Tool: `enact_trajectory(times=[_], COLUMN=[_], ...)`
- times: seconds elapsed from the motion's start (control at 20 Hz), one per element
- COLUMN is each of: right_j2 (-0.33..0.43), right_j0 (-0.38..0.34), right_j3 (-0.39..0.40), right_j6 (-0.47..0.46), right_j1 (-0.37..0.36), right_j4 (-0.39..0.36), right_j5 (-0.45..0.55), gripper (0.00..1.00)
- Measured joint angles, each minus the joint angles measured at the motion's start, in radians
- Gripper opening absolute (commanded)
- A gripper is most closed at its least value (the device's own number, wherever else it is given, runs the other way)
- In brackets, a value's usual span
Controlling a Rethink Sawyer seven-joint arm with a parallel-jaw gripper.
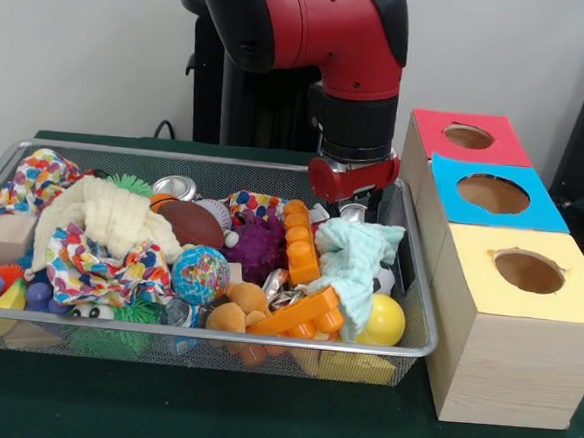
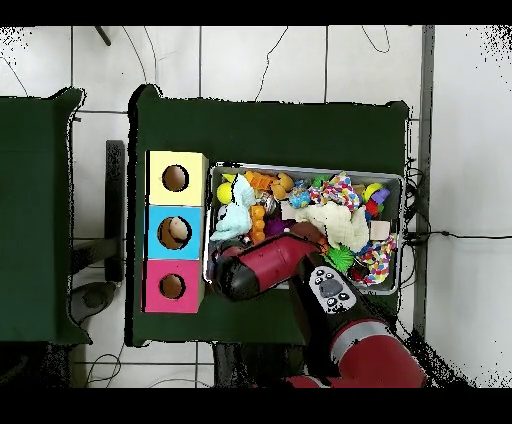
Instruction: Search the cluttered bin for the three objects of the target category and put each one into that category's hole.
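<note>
Three wooden boxes stand in a row just beside the wire mesh bin (image 1: pixel 417 318) in the front view, topped red, blue and yellow, and the round hole (image 1: pixel 493 194) of the blue-topped box (image 1: pixel 494 198) lies in the middle one. The red arm (image 1: pixel 325 31) comes down into the far right corner of the bin, and its gripper (image 1: pixel 354 209) sits low behind a pale green cloth (image 1: pixel 354 263); whether its fingers are spread or pressed together cannot be told. A globe-printed ball (image 1: pixel 200 274), an orange toy (image 1: pixel 300 315) and a yellow ball (image 1: pixel 384 321) lie among the clutter, and bluish plastic pieces can be picked out at the bin's front left in the front view. From overhead, the arm (image 2: pixel 270 265) covers the bin's (image 2: pixel 304 167) corner nearest the boxes, hiding the gripper, and something pale shows inside the blue box's hole (image 2: pixel 175 232).
</note>
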Motion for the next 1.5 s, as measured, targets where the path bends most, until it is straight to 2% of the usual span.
enact_trajectory(times=[0.05,1.5], right_j2=[0.000,0.013], right_j0=[0.000,-0.021], right_j3=[-0.001,-0.001], right_j6=[0.000,0.000], right_j1=[0.000,0.010], right_j4=[0.005,0.038], right_j5=[0.007,0.019], gripper=[0.00,0.00])
